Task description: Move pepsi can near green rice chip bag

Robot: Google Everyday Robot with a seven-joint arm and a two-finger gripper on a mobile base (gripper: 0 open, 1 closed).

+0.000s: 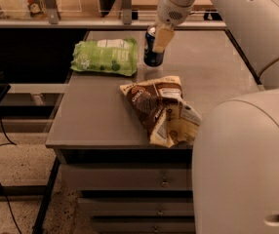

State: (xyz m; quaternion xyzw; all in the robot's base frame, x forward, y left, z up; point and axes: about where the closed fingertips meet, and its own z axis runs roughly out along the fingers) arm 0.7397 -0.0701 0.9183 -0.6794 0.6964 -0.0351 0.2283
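Note:
The pepsi can (151,52) stands upright on the grey table (95,116), close beside the right end of the green rice chip bag (104,57), which lies flat at the table's back left. My gripper (161,39) hangs from the arm coming down from the top right. It is at the can's upper right side and overlaps the can's top part. The can's bottom rests on the table top.
A larger brown-and-cream snack bag (161,110) lies crumpled near the table's front middle. A shelf rail with posts (125,4) runs behind the table. My white arm and body (247,155) fill the right side. Drawers (129,179) sit under the table.

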